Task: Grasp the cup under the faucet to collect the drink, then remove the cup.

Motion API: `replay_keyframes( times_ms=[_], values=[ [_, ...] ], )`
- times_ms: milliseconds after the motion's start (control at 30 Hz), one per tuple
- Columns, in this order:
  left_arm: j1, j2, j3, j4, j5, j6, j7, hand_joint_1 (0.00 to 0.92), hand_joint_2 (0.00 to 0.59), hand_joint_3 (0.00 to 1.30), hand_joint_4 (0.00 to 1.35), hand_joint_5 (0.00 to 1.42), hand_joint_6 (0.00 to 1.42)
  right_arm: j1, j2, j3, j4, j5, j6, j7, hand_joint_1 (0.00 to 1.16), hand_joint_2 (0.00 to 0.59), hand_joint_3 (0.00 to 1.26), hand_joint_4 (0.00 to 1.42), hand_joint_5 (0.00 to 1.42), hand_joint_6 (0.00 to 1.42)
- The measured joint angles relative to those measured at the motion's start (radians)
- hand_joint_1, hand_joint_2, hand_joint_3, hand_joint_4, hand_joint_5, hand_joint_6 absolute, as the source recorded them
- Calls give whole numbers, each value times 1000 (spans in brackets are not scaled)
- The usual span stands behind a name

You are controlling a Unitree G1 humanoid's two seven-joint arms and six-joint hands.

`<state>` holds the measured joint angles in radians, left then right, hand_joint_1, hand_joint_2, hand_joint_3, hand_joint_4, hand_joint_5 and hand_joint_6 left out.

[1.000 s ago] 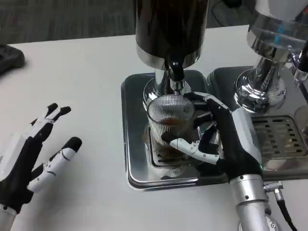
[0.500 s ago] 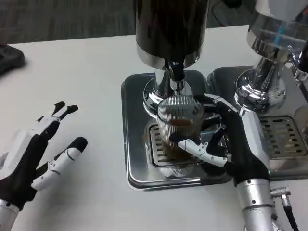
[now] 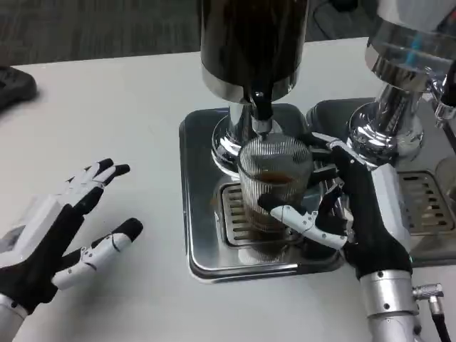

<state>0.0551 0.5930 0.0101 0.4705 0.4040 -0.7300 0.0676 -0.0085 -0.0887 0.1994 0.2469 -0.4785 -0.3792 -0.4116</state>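
Ribbed clear glass, the cup (image 3: 274, 187) is held just above the slotted grate of the steel drip tray (image 3: 199, 214), directly below the faucet (image 3: 261, 110) of the dark drink dispenser (image 3: 253, 43). A shallow layer of brown drink shows inside it. The right hand (image 3: 353, 210) grips the cup from the right side, its fingers (image 3: 303, 219) curled around the front of the ribbed wall with others wrapped behind. The left hand (image 3: 53, 239) hovers over the white tabletop (image 3: 128, 107) well apart from the tray, fingers spread and holding nothing.

The risks from here look like these: the rim sits very near the spout, so lifting straight up would likely knock the glass against the faucet and slop the drink. A ribbed glass wall under hard fingers could also slip or twist if the grip is light, and pulling sideways too low could catch the base on the tray's raised lip.
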Motion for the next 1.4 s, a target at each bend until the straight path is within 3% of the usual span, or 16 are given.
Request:
replay_keyframes(
  times_ms=[300,700,867,1400],
  values=[
    [18,57,-59,-31,82,-5,-11,0,196,51,0,0,0,56,-2,3,-49,-2,-1,6,867,210,471,564,793,1049],
    [27,101,-82,-57,120,-17,-11,0,195,0,0,0,0,123,-12,5,-130,-12,-17,16,867,210,471,564,793,1049],
    [26,110,-107,-51,154,-21,-11,0,199,0,0,0,0,153,-9,17,-152,-25,-20,16,867,210,471,564,793,1049],
    [31,112,-109,-51,170,-38,18,0,201,0,0,0,0,227,-24,40,-261,-43,-53,44,860,220,484,564,811,1051]
  ],
)
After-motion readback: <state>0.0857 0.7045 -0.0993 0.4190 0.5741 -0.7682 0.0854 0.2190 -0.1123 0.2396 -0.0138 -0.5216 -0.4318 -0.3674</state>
